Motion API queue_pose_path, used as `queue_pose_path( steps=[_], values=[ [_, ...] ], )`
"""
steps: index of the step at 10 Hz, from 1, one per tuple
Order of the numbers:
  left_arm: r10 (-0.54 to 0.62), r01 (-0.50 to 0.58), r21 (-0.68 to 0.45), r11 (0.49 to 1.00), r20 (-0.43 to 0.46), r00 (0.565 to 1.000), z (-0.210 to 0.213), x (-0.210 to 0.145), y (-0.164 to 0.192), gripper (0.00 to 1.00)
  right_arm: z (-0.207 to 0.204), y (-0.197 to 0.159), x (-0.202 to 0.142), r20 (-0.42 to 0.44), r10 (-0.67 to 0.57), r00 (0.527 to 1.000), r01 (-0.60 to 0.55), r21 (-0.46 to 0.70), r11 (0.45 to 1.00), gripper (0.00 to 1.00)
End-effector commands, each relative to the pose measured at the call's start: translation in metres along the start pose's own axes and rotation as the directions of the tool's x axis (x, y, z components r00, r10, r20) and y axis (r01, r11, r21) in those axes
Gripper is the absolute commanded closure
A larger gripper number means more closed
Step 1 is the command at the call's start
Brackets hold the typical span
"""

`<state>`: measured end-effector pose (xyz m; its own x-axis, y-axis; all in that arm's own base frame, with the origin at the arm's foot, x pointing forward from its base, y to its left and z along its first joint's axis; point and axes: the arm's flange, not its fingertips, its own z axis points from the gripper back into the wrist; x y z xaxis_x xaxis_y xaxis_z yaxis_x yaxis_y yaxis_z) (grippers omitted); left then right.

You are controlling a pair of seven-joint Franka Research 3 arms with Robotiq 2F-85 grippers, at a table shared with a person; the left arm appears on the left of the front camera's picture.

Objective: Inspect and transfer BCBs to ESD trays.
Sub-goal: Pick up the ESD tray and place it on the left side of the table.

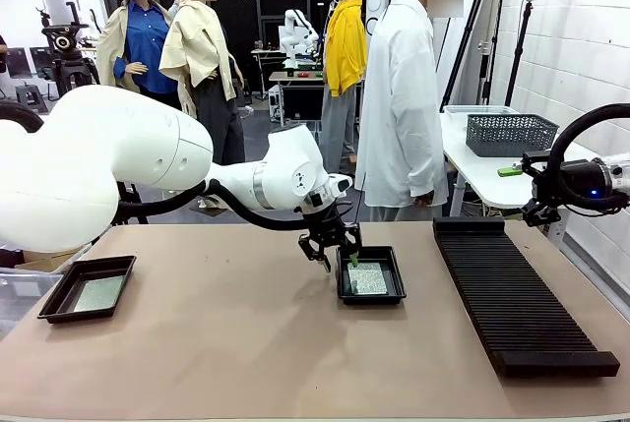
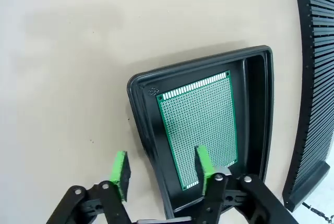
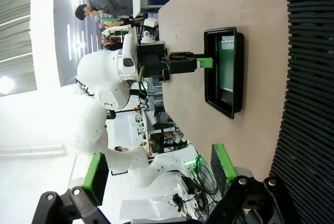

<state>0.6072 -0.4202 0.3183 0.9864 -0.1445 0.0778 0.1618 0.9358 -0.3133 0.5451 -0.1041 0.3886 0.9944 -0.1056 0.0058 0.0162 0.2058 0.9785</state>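
A green BCB (image 2: 201, 122) lies flat in the middle ESD tray (image 2: 257, 104), one pad of the left gripper (image 2: 163, 169) over it, the other outside the rim, jaws spread and empty; the right gripper (image 3: 156, 174) gapes empty.

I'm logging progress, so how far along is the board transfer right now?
Each ESD tray holds a BCB: the left tray and the middle tray, whose board lies flat inside. The left end effector is open at that tray's edge, holding nothing. The right end effector is open beside the rack.
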Motion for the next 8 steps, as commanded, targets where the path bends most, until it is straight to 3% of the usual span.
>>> queue_pose_path(
  steps=[1, 2, 7, 8],
  values=[
    [-0.001, 0.001, -0.014, 1.0, -0.009, 1.0, -0.0027, 0.0027, 0.0032, 0.96, -0.0007, 0.0014, 0.0014, -0.01, -0.01, 1.0, 0.01, -0.011, 1.0, 0.0],
    [0.002, -0.003, -0.016, 1.0, -0.014, 1.0, -0.0051, 0.0029, 0.0036, 1.0, -0.0007, 0.0014, 0.0014, -0.01, -0.01, 1.0, 0.01, -0.011, 1.0, 0.0],
    [-0.003, 0.003, -0.045, 0.999, -0.007, 1.0, 0.0007, -0.001, 0.0071, 1.0, -0.0007, 0.0014, 0.0014, -0.01, -0.01, 1.0, 0.01, -0.011, 1.0, 0.0],
    [0.007, -0.007, 0.0, 1.0, -0.009, 1.0, -0.0073, 0.0004, 0.0038, 1.0, -0.0007, 0.0014, 0.0014, -0.01, -0.01, 1.0, 0.01, -0.011, 1.0, 0.0]
  ],
)
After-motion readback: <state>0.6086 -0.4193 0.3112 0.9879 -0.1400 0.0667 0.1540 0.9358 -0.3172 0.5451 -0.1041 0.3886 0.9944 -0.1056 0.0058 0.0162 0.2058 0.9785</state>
